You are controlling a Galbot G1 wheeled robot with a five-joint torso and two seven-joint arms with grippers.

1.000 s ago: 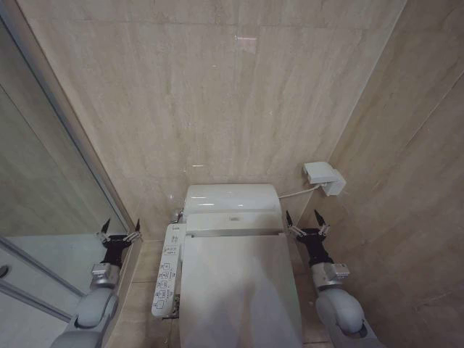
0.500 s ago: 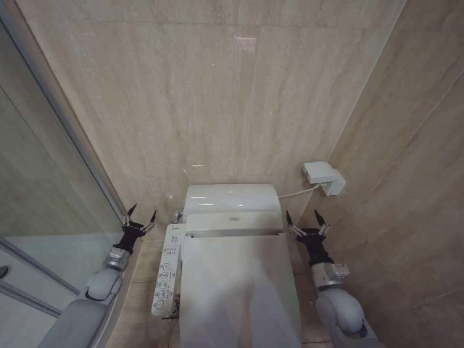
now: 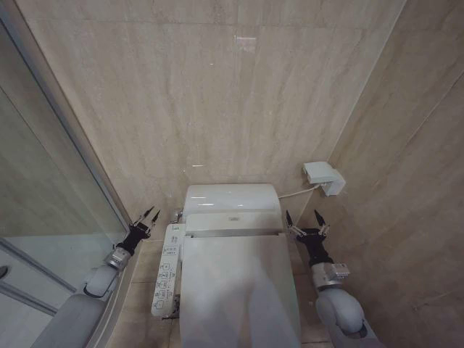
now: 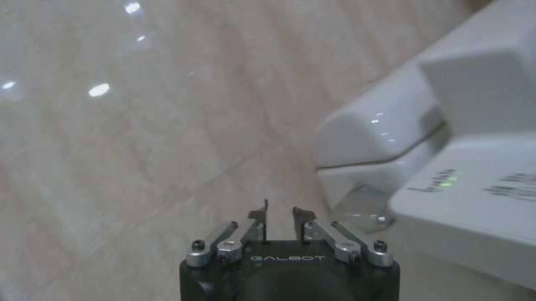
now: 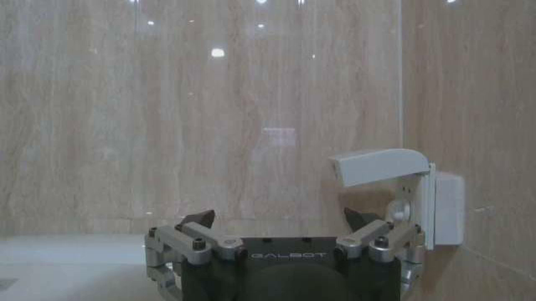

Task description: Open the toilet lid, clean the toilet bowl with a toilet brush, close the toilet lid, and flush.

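White and glossy, the toilet lid (image 3: 239, 290) lies shut, flat over the seat, its long axis running from the robot toward the tank at the back wall. Nothing of the task looks begun; by my reading the lid must come up first.

The left claw (image 3: 148, 216) hangs just beside the control panel (image 3: 166, 270) on the toilet's left side, near the rear corner; in the left wrist view the left claw (image 4: 280, 216) has its 2 fingertips about half open with a clear gap between, and it holds nothing. The right claw (image 3: 304, 221) sits at the opposite rear corner, spread wide and empty, below the wall box (image 3: 323, 177).

Both claws flank the hinge end, so the lid's free front edge lies back toward the robot from each. Neither arm is plainly nearer to the lid.
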